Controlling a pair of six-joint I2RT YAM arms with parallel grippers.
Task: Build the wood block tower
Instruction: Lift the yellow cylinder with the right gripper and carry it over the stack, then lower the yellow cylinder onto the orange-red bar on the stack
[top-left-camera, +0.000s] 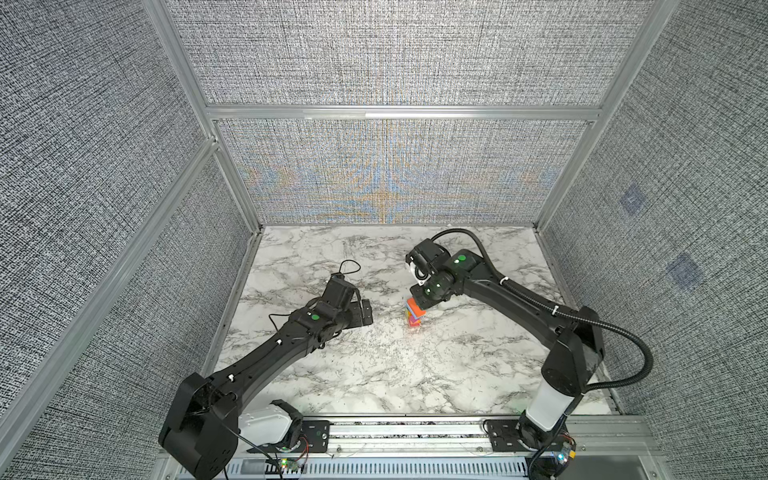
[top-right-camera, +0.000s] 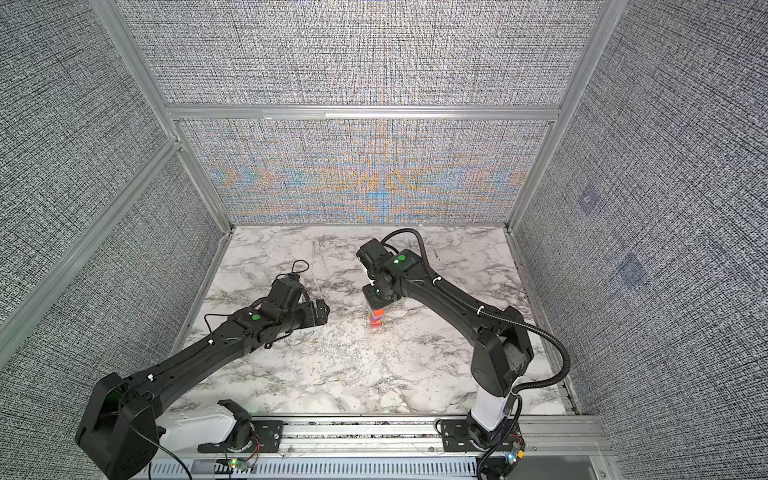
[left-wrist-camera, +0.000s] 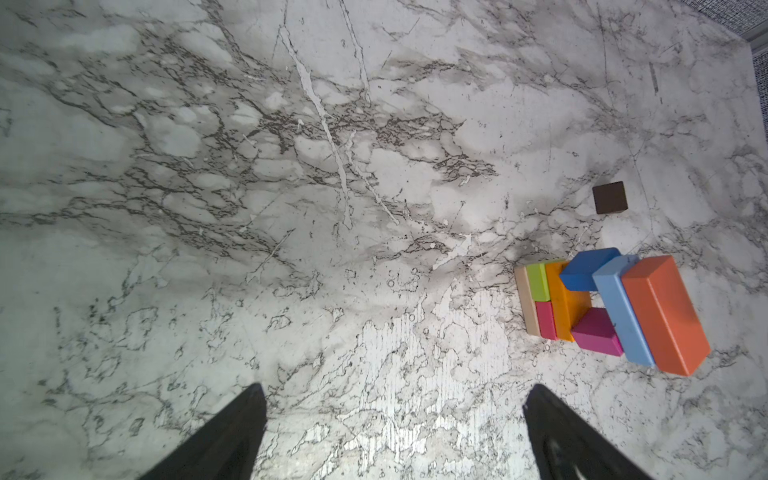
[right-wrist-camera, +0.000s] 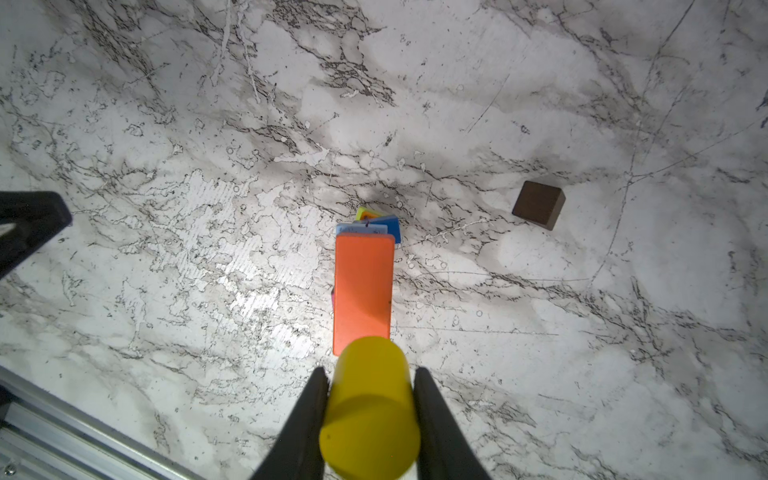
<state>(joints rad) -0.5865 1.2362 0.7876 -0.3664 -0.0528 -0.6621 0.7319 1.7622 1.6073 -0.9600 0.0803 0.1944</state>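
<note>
Grasping a yellow cylinder (right-wrist-camera: 370, 415), visible only in wrist view, right hand (right-wrist-camera: 370, 370) hangs over the tower (top-left-camera: 415, 318); left hand (left-wrist-camera: 397, 388) released.

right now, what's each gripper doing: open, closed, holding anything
Left gripper: open, holding nothing.
Right gripper: closed on the yellow cylinder.
</note>
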